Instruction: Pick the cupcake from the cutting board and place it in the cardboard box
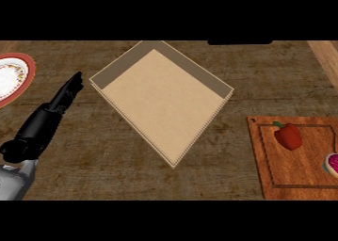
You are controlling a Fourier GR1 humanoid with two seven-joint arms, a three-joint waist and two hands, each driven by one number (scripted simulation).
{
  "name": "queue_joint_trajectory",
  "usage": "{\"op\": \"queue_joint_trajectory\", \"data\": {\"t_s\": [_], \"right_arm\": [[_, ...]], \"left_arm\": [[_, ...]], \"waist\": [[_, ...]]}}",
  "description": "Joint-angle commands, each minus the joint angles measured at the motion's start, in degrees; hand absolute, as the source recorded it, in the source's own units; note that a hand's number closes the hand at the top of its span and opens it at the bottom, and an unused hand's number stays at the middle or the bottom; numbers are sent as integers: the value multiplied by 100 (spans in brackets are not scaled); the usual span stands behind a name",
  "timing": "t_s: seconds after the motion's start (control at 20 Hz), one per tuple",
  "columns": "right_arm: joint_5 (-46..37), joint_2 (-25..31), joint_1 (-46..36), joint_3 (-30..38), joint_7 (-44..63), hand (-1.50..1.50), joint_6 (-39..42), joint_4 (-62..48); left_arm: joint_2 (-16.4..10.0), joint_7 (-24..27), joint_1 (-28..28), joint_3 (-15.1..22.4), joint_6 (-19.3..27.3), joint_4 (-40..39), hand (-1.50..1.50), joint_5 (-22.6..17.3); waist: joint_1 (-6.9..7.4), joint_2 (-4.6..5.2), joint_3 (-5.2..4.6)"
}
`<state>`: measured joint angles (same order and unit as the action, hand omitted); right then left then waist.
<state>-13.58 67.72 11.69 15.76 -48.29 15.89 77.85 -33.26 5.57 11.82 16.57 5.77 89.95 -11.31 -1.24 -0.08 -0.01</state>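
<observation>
The cupcake [337, 166], with pink topping and a pale wrapper, lies at the right edge of the wooden cutting board [296, 181], partly cut off by the view's edge. The cardboard box [161, 96] stands open in the middle of the counter, turned like a diamond, with nothing inside. My left hand [57, 106] shows at the left, fingers straight and pointing up toward the box's left corner, holding nothing. My right hand does not show.
A red bell pepper [289, 136] lies on the cutting board's upper part, left of the cupcake. A white plate with a red rim [22, 84] sits at the far left edge. A lighter wooden strip [331, 59] runs along the upper right.
</observation>
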Motion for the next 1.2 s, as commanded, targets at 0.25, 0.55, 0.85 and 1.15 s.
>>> {"op": "queue_joint_trajectory", "data": {"t_s": [0.25, 0.55, 0.85, 1.15], "right_arm": [[-1171, -105, 1007, -6, 1229, -150, -121, 1756], [-1524, -517, 1191, -6, 2262, -150, 494, 2584], [-2136, -1115, 1392, -77, 2462, -150, 750, 3048], [-3072, -1704, 825, -487, 2714, -150, 368, 2641]], "left_arm": [[167, -119, 98, -187, -224, -153, 0, 71], [437, 187, 217, -242, -384, -604, 0, 356], [443, -45, -131, -441, -476, 57, 0, 511], [883, 40, 212, -382, -529, -420, 0, 886]], "waist": [[-31, -21, -6], [26, 0, -4], [71, -8, 0], [107, 12, 3]]}}
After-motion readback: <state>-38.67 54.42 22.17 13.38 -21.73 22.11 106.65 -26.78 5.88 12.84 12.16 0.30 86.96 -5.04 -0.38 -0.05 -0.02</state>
